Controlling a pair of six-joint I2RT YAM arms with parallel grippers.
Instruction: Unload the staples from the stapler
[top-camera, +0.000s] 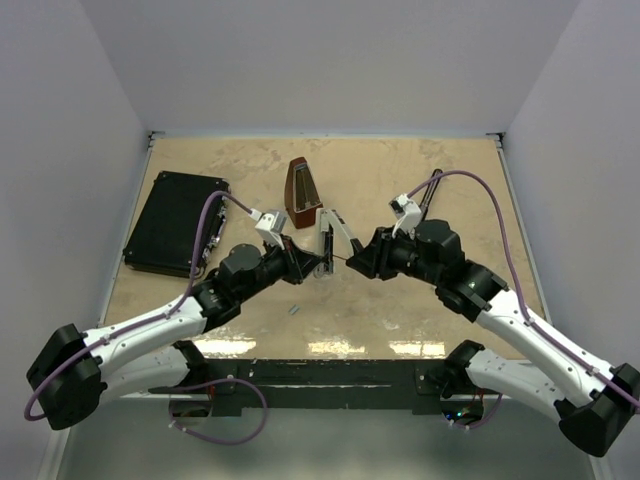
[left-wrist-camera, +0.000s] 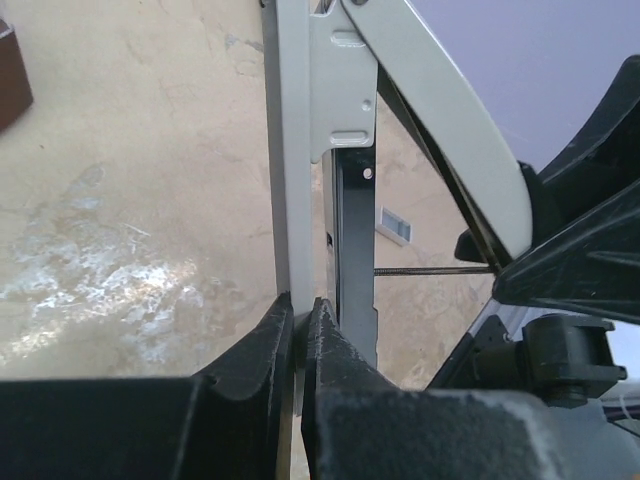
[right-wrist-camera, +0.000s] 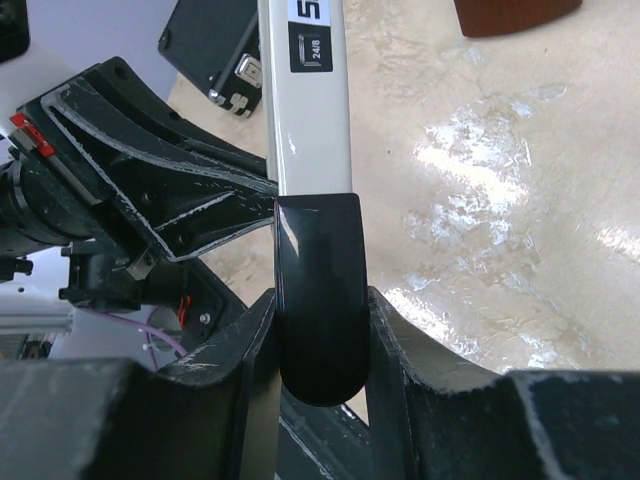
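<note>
You're holding the stapler (top-camera: 326, 240) opened up between both arms at mid-table, just in front of the metronome (top-camera: 303, 190). Your left gripper (left-wrist-camera: 300, 310) is pinching the thin silver rail, jaws nearly together on it. Your right gripper (right-wrist-camera: 322, 300) is clamping the black end cap of the white top arm, with a finger on each side. A tiny grey strip (top-camera: 294, 309) is lying on the table (top-camera: 430, 190) nearer the bases. It's likely the staples, but too small to be sure.

Risks as I'm judging them: the left pinch is sitting on a narrow edge, so any pull or twist from the right arm could be sliding the rail out and dropping that half. The thin rod (left-wrist-camera: 430, 270) is spanning the open mouth — spreading the arms wider could be bending it or letting it snap back. Swinging away from the bases risks knocking the metronome — it's close.
</note>
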